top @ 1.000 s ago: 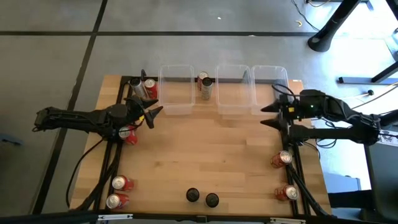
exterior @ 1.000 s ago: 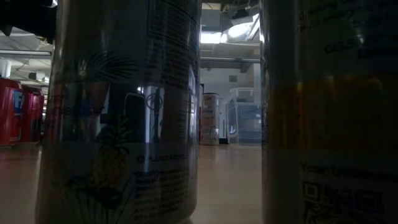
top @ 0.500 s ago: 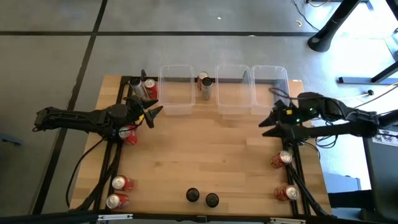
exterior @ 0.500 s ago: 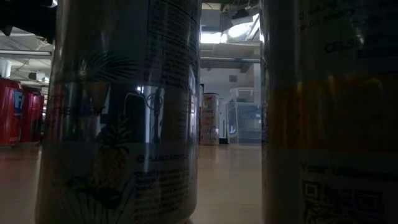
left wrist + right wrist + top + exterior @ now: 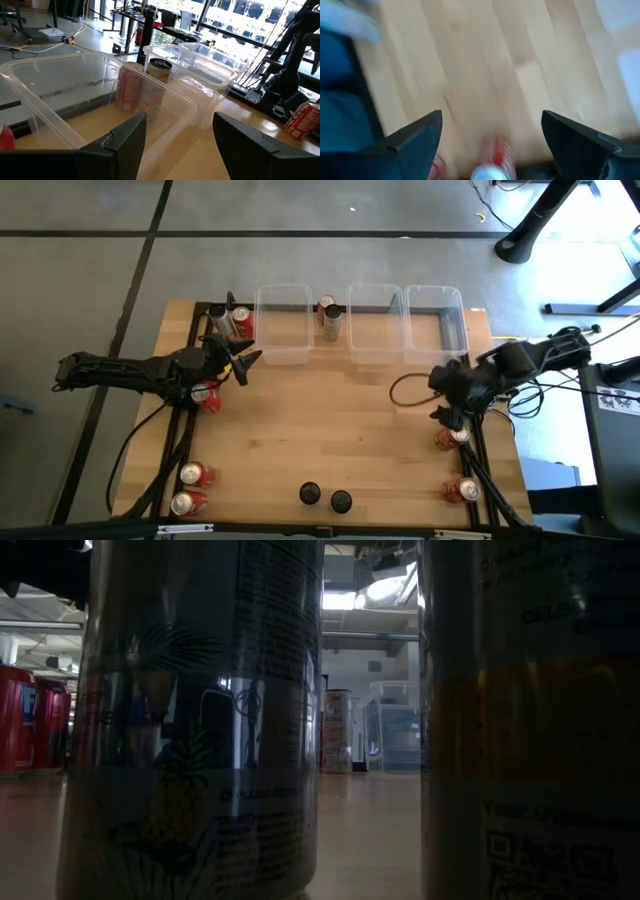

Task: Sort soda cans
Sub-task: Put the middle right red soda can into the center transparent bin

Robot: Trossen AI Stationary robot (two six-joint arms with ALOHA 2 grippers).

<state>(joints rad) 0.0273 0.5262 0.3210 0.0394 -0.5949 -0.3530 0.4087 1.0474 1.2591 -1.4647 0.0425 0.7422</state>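
Note:
Soda cans stand upright around the wooden table. Two red cans are at the right edge (image 5: 452, 437) (image 5: 462, 490), two black ones at the near edge (image 5: 310, 494), and red ones at the near left (image 5: 192, 474). More cans are at the far left (image 5: 228, 320) and between the bins (image 5: 328, 315). My right gripper (image 5: 445, 405) hangs open, pointing down, just on the far side of the nearer-to-bins right-edge red can (image 5: 492, 162), which shows blurred between its fingers. My left gripper (image 5: 245, 363) stays open and level at the left, facing the leftmost bin (image 5: 90, 95), holding nothing.
Three clear plastic bins (image 5: 282, 325) (image 5: 377, 323) (image 5: 435, 320) line the far edge. A red can (image 5: 205, 395) stands under my left arm. The two black cans fill the low view (image 5: 190, 720) (image 5: 530, 720). Bare wood lies in the table's middle (image 5: 340, 420).
My right gripper has swung from beside the rightmost bin toward the near edge and tipped from nearly level to pointing down, ending above the red can at the right edge. It has stayed open. No can has moved.

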